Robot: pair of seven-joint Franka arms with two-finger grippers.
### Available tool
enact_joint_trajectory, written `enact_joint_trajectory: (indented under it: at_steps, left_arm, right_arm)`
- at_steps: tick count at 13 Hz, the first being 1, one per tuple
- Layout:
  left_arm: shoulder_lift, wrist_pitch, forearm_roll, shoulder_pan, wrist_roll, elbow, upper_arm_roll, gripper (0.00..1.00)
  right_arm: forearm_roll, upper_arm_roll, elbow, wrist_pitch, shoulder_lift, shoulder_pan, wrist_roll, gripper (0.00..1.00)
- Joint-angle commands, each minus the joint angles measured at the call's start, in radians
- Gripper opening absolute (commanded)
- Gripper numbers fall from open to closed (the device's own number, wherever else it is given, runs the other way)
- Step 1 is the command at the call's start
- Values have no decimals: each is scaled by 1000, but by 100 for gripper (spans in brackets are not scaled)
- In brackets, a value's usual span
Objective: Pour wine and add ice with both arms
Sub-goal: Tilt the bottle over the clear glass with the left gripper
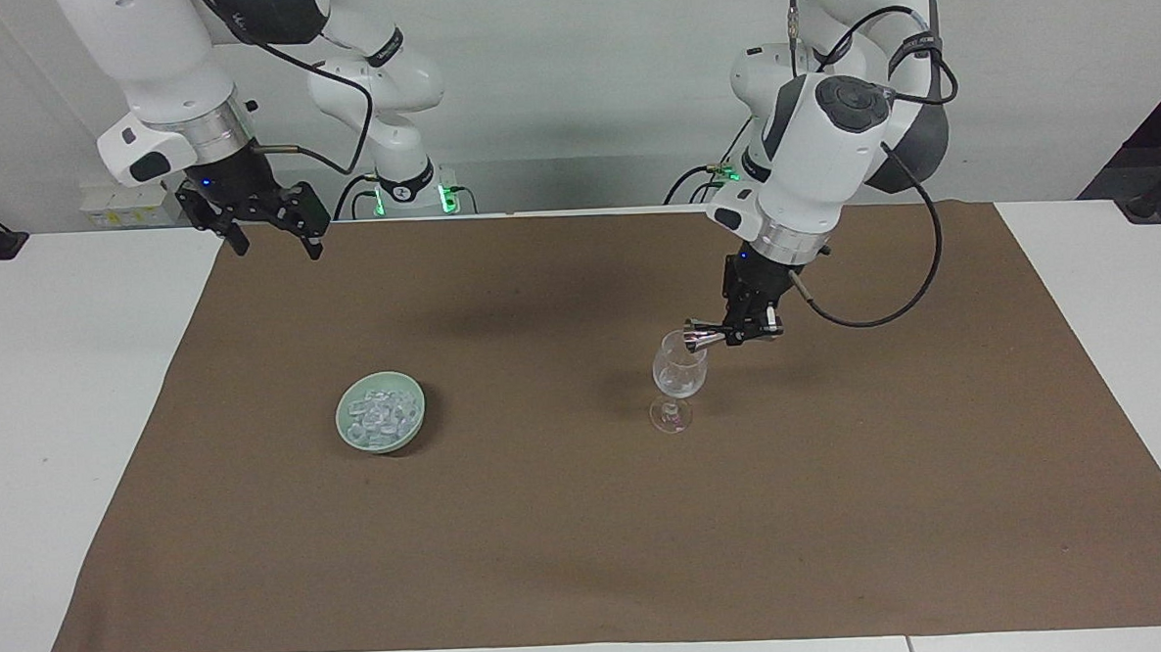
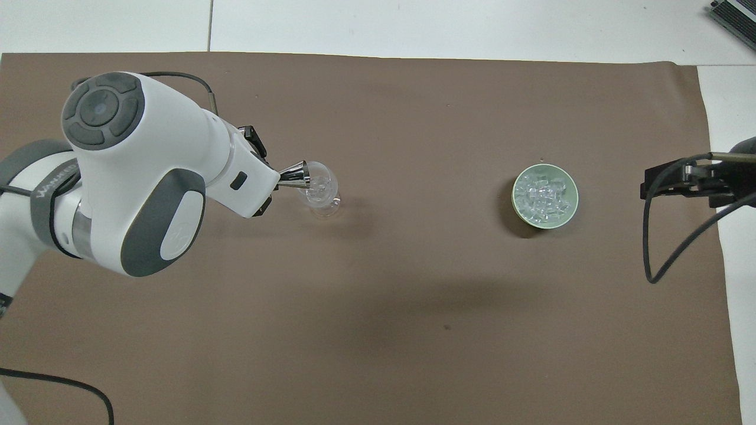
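Now left gripper [image 1: 738, 331] clamps metal jigger [image 1: 701, 336] over glass [image 1: 679, 366]; right gripper [image 1: 269, 234] spread, empty.

No lettering can be read with certainty on anything in view.

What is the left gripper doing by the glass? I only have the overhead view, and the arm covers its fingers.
Observer: In the facing view the left gripper is shut on a small metal jigger, tipped sideways with its wide end at the rim of the stemmed glass.
Operator: Is the right gripper down near the ice?
Observer: No. The right gripper hangs open, raised over the brown mat at its right side in the overhead view, apart from the green bowl of ice.
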Motion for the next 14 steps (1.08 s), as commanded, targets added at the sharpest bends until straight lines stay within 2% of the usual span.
enact_joint_trajectory:
  at_steps: [1, 9, 12, 14]
  left_arm:
    - [6, -38, 45, -38, -27, 37, 16, 0]
    - [-8, -39, 22, -8, -59, 37, 17, 0]
    - [-9, -56, -42, 27, -41, 59, 23, 0]
    - [-8, -59, -148, 73, 22, 57, 23, 0]
  right_arm:
    - [10, 4, 10, -15, 2, -14, -25, 100]
    - [10, 4, 10, -15, 2, -14, -25, 100]
    - [10, 4, 10, -15, 2, -14, -25, 100]
    - [10, 4, 10, -15, 2, -14, -25, 100]
